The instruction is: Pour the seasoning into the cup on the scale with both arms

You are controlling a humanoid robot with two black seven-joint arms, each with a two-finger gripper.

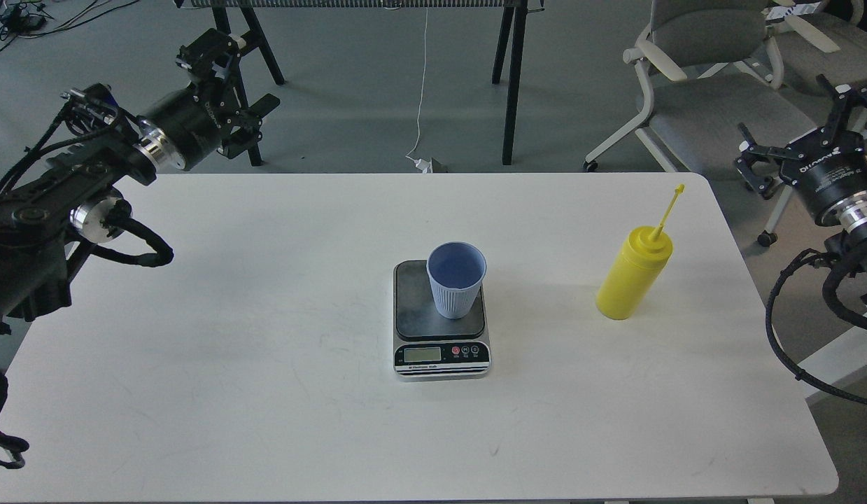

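Observation:
The light-blue ribbed cup [456, 281] stands upright on the dark platform of the scale [441, 354] at the middle of the white table [265, 336]. The yellow seasoning bottle [632, 277] stands upright to the right of the scale, with its thin cap strap pointing up. My left gripper [238, 75] is open and empty beyond the table's far left corner, far from the cup. My right gripper [797, 127] is open and empty off the table's right edge, to the right of and beyond the bottle.
Grey office chairs [713, 77] stand behind the table's far right corner. Black stand legs [513, 77] and a white cable [423, 84] are on the floor behind the table. Black cable loops hang from both arms at the table's sides.

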